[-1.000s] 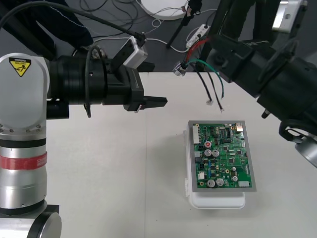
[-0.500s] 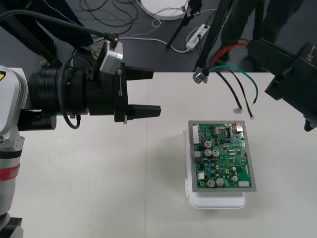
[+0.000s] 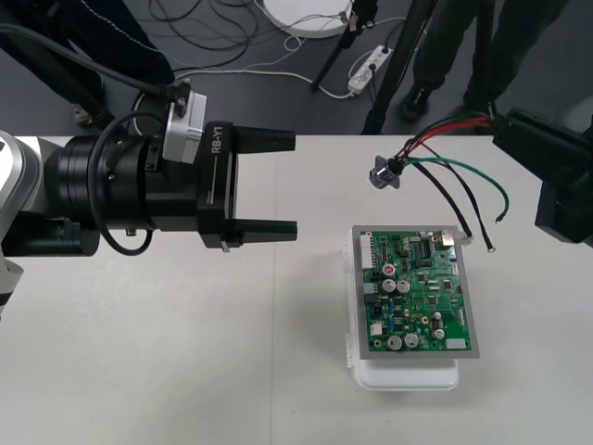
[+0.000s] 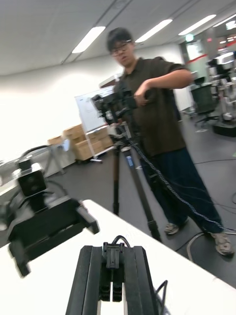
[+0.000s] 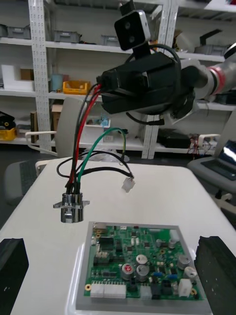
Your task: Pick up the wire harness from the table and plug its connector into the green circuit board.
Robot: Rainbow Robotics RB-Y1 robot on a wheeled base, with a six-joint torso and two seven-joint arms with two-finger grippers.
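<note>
Nearest us the worktop (image 3: 185,371) lies bare across its near-left stretch, and that is the widest open room we see. Toward the near right sits the white base (image 3: 408,375), carrying the green circuit board (image 3: 417,292) flat on top. A strip of bare worktop runs between the base and the right edge. Farther in, our left hand (image 3: 295,185) reaches from the left edge over the middle, lying level, its two fingers (image 3: 264,141) spread wide. A gap of bare surface separates it from the board's far-left corner. Beyond the board's far edge the wire harness (image 3: 445,167) hangs in the air, clear of the board. Its round metal socket (image 3: 384,174) dangles between the two hands, and the loose ends of the black and green wires droop near the board's far-right corner. At the far right edge our right hand (image 4: 112,252) is pressed together on the harness's black plug (image 4: 112,275), and red and black wires run out from it.
</note>
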